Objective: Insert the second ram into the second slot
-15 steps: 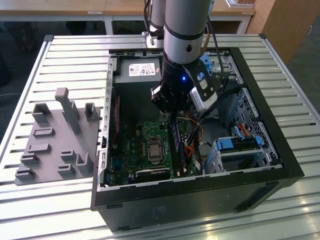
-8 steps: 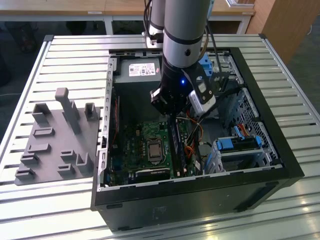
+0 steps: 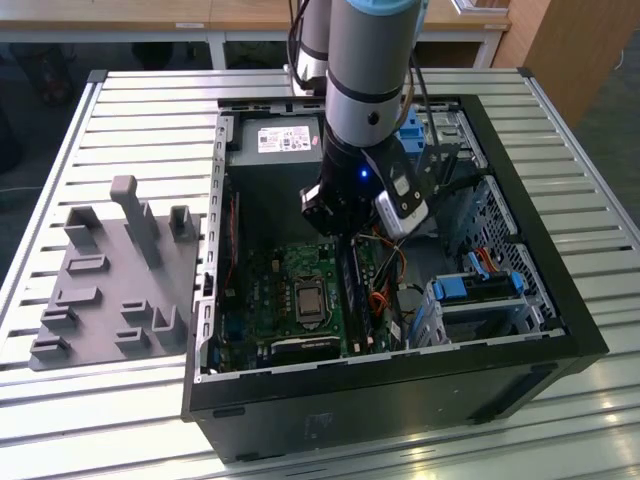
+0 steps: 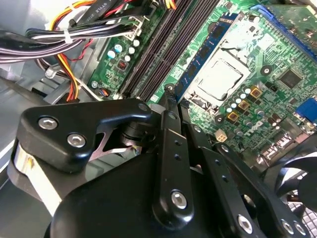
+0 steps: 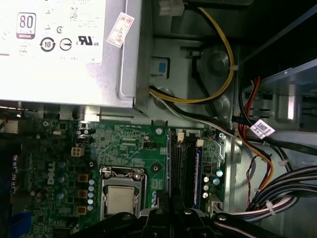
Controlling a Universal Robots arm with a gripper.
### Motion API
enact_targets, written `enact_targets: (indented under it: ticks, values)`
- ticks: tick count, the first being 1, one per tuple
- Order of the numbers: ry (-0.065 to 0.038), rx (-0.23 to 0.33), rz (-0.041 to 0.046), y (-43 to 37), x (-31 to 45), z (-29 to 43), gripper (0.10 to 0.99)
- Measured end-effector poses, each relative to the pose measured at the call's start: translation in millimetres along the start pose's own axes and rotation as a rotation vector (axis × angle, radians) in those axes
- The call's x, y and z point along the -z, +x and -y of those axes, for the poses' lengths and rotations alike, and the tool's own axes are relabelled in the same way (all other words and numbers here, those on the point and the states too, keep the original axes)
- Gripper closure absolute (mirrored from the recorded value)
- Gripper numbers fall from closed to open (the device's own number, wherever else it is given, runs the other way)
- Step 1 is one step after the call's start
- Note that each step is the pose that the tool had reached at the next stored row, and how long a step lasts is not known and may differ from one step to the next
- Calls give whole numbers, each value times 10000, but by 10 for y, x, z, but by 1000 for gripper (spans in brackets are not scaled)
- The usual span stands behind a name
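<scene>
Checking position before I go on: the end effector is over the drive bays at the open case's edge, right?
Not the drive bays. The exterior view shows the end effector above the motherboard, at the RAM slots beside the CPU socket. It is inside the open case.

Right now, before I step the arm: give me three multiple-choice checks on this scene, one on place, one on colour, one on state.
1. The pincer hangs over: A the power supply; B the memory slots; C the grey fixture.
2. The motherboard is: A green; B red; C black.
3. The processor is: A under a cooler; B bare; C missing from its socket.

1 B: both wrist views show the slots just past the pincer.
2 A: the board is green in every view.
3 B: its metal lid lies uncovered in the socket.
</scene>
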State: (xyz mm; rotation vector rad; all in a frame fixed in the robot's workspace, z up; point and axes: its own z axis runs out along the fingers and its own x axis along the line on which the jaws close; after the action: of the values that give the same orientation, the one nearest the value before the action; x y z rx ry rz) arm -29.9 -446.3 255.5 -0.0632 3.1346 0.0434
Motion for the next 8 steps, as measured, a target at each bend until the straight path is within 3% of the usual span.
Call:
enact_targets:
  ticks: [8]
  values:
    - [-15,-170,-25,3,-44,112,949]
